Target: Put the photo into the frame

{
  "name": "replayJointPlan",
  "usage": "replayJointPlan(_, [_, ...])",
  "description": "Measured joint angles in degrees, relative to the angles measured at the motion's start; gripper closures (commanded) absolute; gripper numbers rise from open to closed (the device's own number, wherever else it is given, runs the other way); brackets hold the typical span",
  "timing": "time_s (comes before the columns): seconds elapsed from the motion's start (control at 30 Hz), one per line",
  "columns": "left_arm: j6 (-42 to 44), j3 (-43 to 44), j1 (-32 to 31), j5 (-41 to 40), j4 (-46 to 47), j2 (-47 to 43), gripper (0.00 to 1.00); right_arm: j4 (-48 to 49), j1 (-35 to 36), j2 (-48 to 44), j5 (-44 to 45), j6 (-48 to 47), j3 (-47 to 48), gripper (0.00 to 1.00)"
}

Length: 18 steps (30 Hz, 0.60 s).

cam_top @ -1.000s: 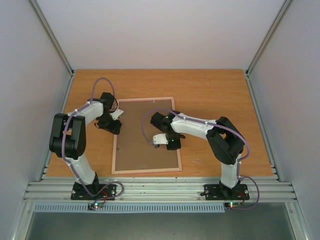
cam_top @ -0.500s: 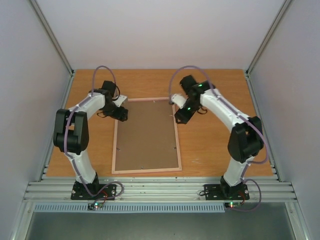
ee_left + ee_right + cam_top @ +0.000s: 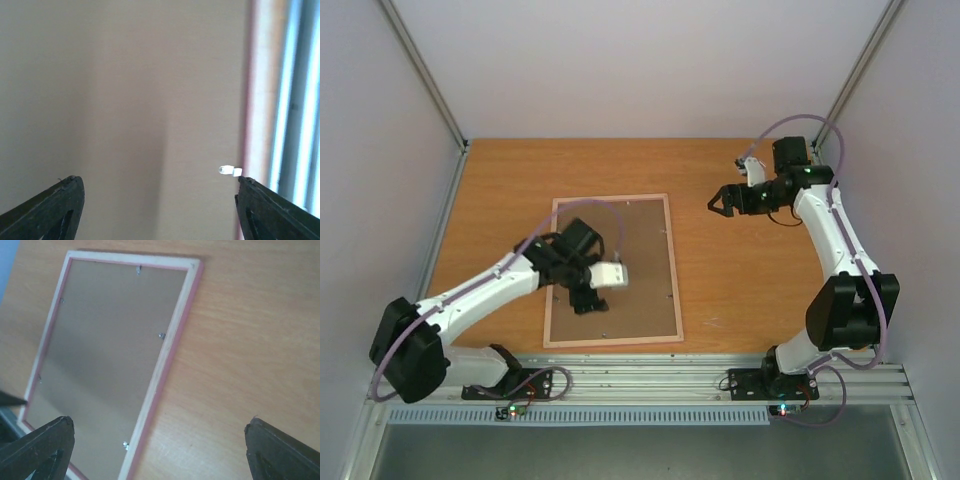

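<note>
The frame (image 3: 610, 199), pale pink-edged, lies flat on the wooden table with a brown backing board (image 3: 640, 260) filling it. The photo is hidden. My left gripper (image 3: 588, 303) hovers open over the board's lower left part; in the left wrist view its jaws (image 3: 157, 178) stand wide with only board (image 3: 150, 100) between them, and a small metal tab (image 3: 227, 170) sits by the frame's border (image 3: 257, 100). My right gripper (image 3: 717, 205) is open above bare table, right of the frame's top corner. Its wrist view looks past the gripper (image 3: 160, 420) at the frame's border (image 3: 172, 340) and several tabs.
The wooden table (image 3: 740, 290) is bounded by grey enclosure walls on both sides and at the back. An aluminium rail (image 3: 640, 380) runs along the near edge, showing in the left wrist view as pale strips (image 3: 300, 100) beyond the frame.
The left gripper swung from the frame's upper left edge down over the board's lower left. The right gripper left the frame's right edge and went up to the far right. Both opened wider.
</note>
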Motion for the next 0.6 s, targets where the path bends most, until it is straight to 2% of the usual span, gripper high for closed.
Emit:
replayJointPlan(0.13, [1.09,-4.11,-10.08,-0.61,0.17,0.74,0.24,1.38,-3.67,0.07,-4.22,5.16,-5.01,0.09])
replayJointPlan(0.3, [-0.26,-4.50,-18.23,-3.43,3.19,6.03,0.30,3.10,-5.31,0.57,-7.61,10.45,-11.47,0.11])
replayJointPlan(0.6, [-5.49,-4.55,-26.21,-7.06,8.90,12.76,0.39,7.19,-5.29,0.83,-11.17,15.56,-18.58,0.12])
